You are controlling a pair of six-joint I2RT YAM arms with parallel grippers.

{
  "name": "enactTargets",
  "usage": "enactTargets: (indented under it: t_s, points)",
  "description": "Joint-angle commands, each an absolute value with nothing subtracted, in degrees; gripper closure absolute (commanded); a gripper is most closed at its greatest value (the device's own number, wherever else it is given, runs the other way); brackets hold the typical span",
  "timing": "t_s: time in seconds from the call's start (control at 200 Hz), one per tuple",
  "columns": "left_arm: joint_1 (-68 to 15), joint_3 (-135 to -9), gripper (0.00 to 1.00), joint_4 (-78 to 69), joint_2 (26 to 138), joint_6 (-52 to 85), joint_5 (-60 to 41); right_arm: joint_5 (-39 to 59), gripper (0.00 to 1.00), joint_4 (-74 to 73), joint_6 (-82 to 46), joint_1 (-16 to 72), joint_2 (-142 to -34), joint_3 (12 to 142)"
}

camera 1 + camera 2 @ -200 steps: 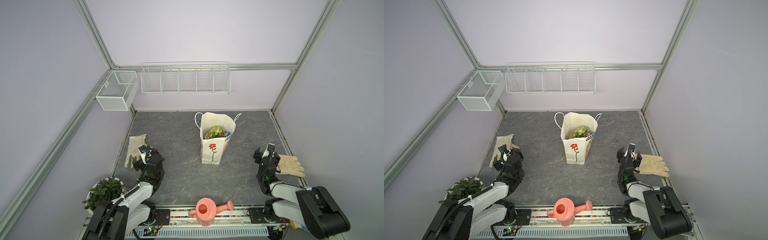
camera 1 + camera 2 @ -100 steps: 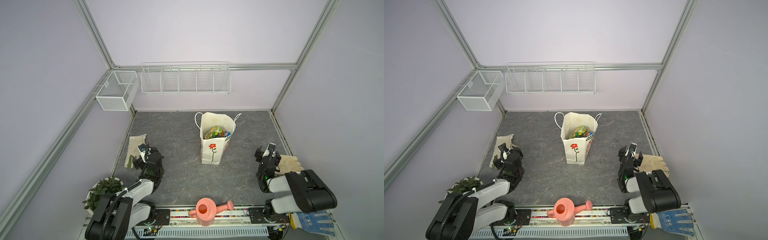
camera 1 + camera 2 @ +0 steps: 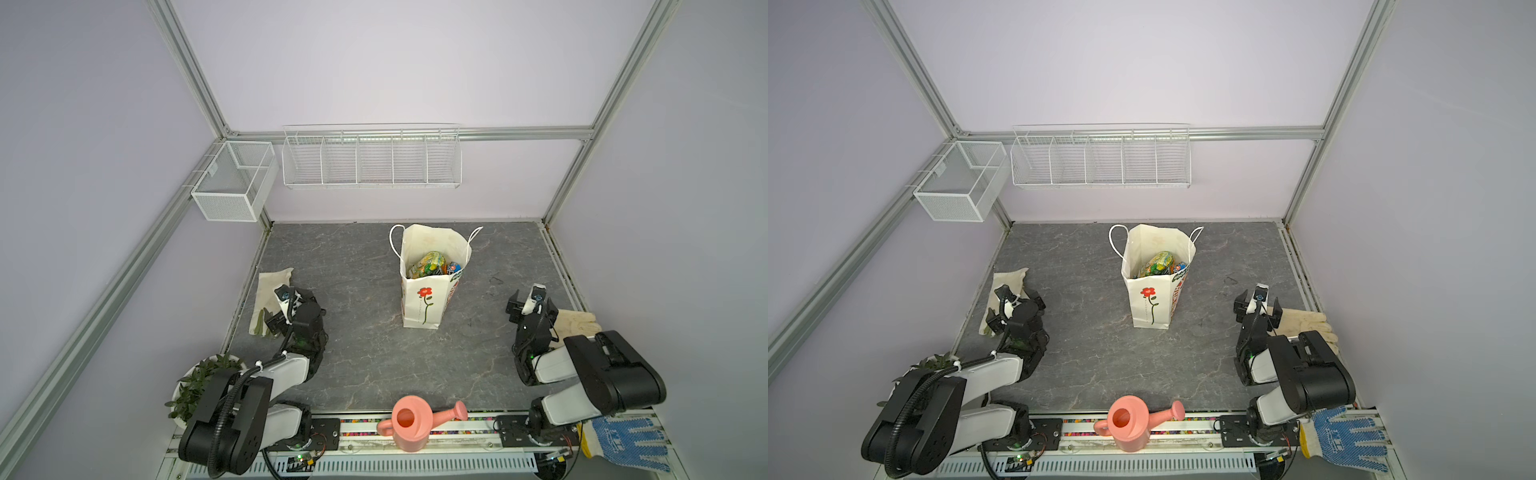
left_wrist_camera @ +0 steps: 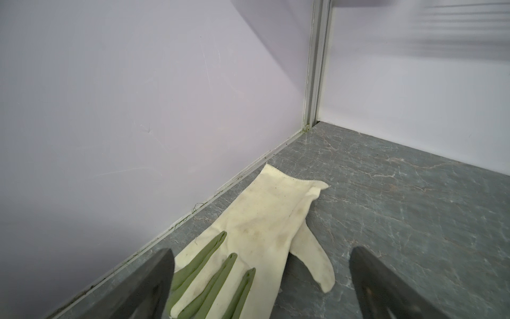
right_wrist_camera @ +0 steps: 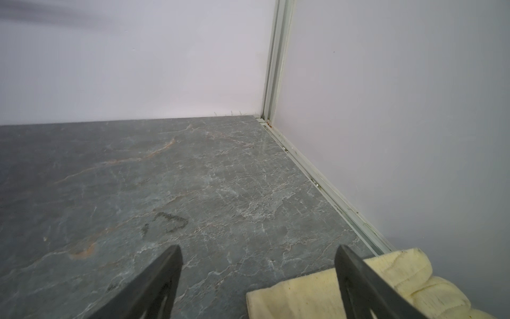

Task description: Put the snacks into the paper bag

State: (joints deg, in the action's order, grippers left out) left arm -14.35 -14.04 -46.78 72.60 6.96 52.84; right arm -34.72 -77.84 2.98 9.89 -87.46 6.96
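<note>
Doesn't look done yet: snacks point(image 3: 432, 264) sit inside the bag point(image 3: 419, 301), which stands between the left gripper point(image 3: 279, 309) and right gripper point(image 3: 527, 301), well clear of both, jaws wide and empty, so I'd guess next is picking up a glove.

Cream glove with green fingers point(image 4: 256, 229) lies flat on the grey worktop point(image 4: 400, 207), right beneath the left gripper point(image 4: 260, 250), cuff pointing away from it. Pale yellow glove point(image 5: 317, 292) just beside the right gripper point(image 5: 259, 247), on its outer side (contact unclear). Pink watering can point(image 3: 409, 424) well behind both grippers. Potted plant point(image 3: 203, 382) behind the left gripper; blue-dotted glove point(image 3: 623, 442) behind the right. Wire rack point(image 3: 372, 160) and mesh box point(image 3: 232, 183) wall-mounted, far ahead of both.
</note>
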Motion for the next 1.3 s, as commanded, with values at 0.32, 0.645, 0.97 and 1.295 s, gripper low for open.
enactTargets:
  t_s: [0.32,0.645,0.97,1.295]
  points:
    - [-13.1,-8.6,0.00,-74.8,84.7,2.0,48.0,-31.8,0.11,-74.0,7.8,11.4,-87.5,11.2]
    - [-15.1,-6.4,0.01,-80.2,87.0,-4.6,37.8,-30.5,0.11,-72.0,6.4,10.3,-86.8,11.5]
    - [-19.2,-8.3,0.01,-80.9,90.0,-10.7,37.5,-21.3,0.11,-55.7,1.6,4.4,-89.1,19.7]
    - [-18.7,-10.9,0.01,-81.1,92.6,-10.5,38.9,-20.8,0.11,-54.5,1.2,4.0,-88.4,20.1]
